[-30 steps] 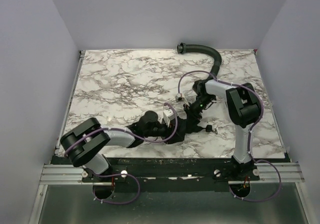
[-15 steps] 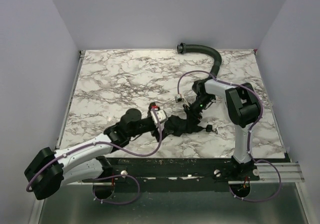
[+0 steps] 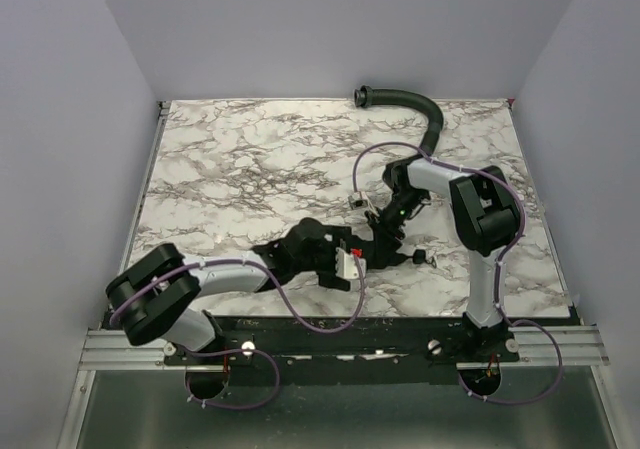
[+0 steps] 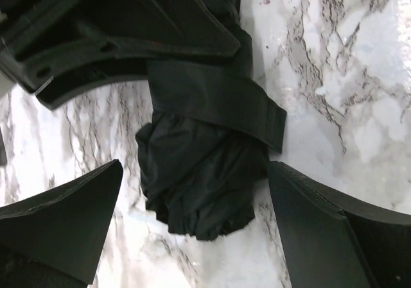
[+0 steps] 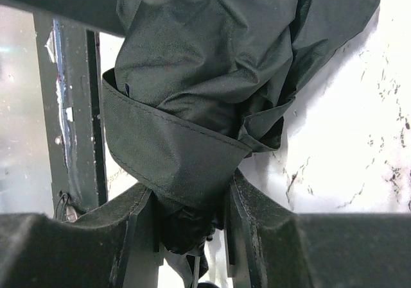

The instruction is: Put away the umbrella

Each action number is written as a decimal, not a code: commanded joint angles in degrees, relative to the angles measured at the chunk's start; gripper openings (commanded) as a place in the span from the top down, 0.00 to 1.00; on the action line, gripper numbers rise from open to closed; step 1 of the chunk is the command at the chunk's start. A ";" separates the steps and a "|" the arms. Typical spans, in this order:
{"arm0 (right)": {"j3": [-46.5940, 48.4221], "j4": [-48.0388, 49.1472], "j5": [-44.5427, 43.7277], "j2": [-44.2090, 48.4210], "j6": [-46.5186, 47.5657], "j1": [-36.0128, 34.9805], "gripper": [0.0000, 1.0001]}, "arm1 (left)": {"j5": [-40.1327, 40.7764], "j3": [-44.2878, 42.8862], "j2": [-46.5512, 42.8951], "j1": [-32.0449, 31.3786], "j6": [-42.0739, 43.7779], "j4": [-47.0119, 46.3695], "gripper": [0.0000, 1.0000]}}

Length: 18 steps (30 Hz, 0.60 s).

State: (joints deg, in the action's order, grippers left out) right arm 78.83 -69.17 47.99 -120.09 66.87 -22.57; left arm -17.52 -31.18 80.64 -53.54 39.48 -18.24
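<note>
The umbrella (image 3: 378,253) lies on the marble table (image 3: 230,169) as a short black fabric bundle, near the front and right of centre. In the left wrist view its crumpled end (image 4: 192,192) and wrap strap (image 4: 218,102) lie between my wide-spread fingers (image 4: 64,224). My left gripper (image 4: 194,167) is open, with marble showing on both sides of the bundle. My right gripper (image 5: 189,204) is shut on the umbrella (image 5: 212,63), its pads pinching the fabric under the strap (image 5: 167,153). From above, the left gripper (image 3: 360,260) and the right gripper (image 3: 384,233) meet at the bundle.
A curved black corrugated hose (image 3: 410,104) lies at the back right of the table. Purple cables loop around both arms. The metal rail (image 3: 340,347) with the arm bases runs along the near edge. Grey walls enclose the table on three sides.
My left gripper opened and let go of the umbrella. The left arm stretched out leftward, then folded back, and its fingers now straddle the bundle's end. The right gripper kept its grip.
</note>
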 commanded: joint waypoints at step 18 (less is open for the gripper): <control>-5.37 9.75 -9.99 1.67 3.68 -0.81 0.79 | 3.50 -9.19 17.64 -2.71 -22.85 8.43 0.94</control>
State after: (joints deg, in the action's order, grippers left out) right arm 76.90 -67.90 47.48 -118.37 67.75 -22.79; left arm -14.00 -40.29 94.63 -56.42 29.63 -18.00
